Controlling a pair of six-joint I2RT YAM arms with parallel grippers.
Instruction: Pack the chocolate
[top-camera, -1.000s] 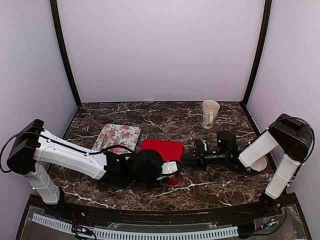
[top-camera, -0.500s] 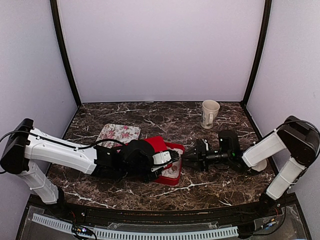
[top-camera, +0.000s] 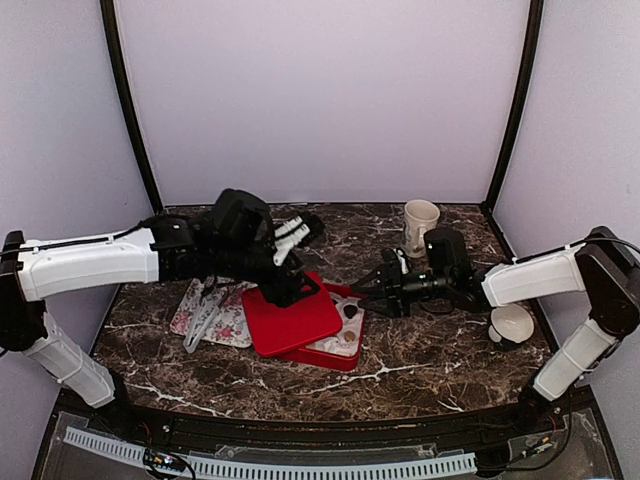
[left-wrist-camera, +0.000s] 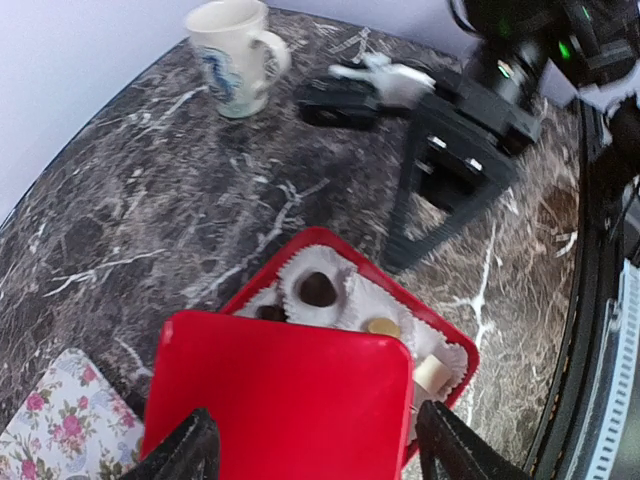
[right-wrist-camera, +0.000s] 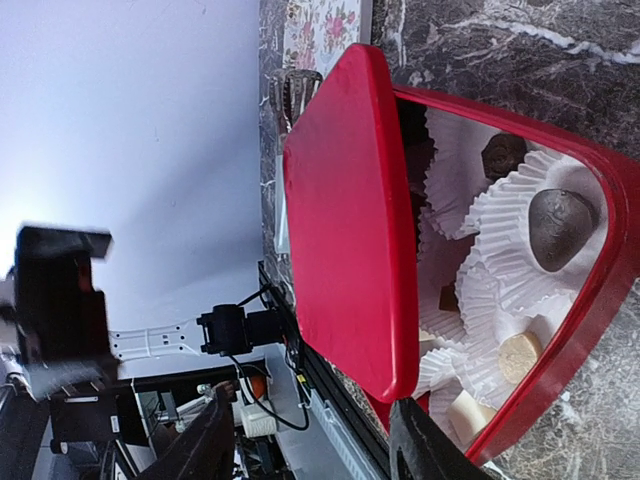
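Your left tool (left-wrist-camera: 320, 450) has lifted clear of the red lid (top-camera: 292, 318), fingers spread, empty, right tool (right-wrist-camera: 315, 445) parted, empty, beside the box (top-camera: 345, 357), lid masks most chocolate (left-wrist-camera: 317, 289) in it, mug (top-camera: 420, 227) behind.

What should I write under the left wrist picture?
Red lid half covering a red box of chocolates, mug behind.

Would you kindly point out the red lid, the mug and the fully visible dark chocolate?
red lid (left-wrist-camera: 285, 395): left wrist view, middle of its flat top.
mug (left-wrist-camera: 228, 60): left wrist view, its outer wall.
dark chocolate (left-wrist-camera: 317, 290): left wrist view, its rounded top.
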